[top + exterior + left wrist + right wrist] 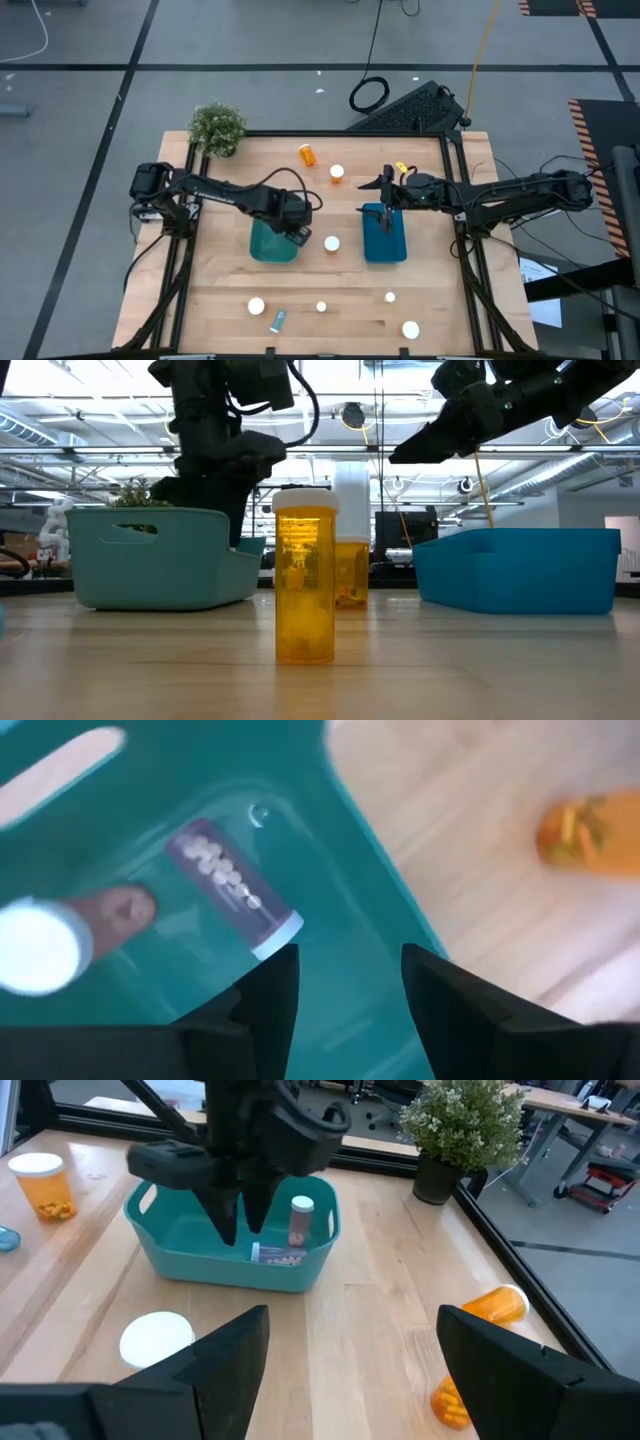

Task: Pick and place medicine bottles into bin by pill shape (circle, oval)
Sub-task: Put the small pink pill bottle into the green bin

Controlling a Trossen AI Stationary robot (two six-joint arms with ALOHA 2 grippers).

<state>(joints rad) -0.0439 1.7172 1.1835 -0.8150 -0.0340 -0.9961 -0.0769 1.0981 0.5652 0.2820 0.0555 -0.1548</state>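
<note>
Left gripper (340,985) hangs over the teal plastic bin (262,246), fingers spread, nothing held. Two bottles lie inside: a clear-bodied bottle of white round pills (232,888) on its side, and a brownish white-capped bottle (70,930) beside it.

Right gripper (345,1355) is above the blue plastic bin (385,245), fingers wide apart, empty.

Sorting looks early: several white-capped bottles remain loose on the wooden table (430,280), among them an orange translucent bottle (307,154) lying near the small green potted plant (217,127).

Blue bin's contents hidden. Pill shapes in most loose bottles unreadable.
</note>
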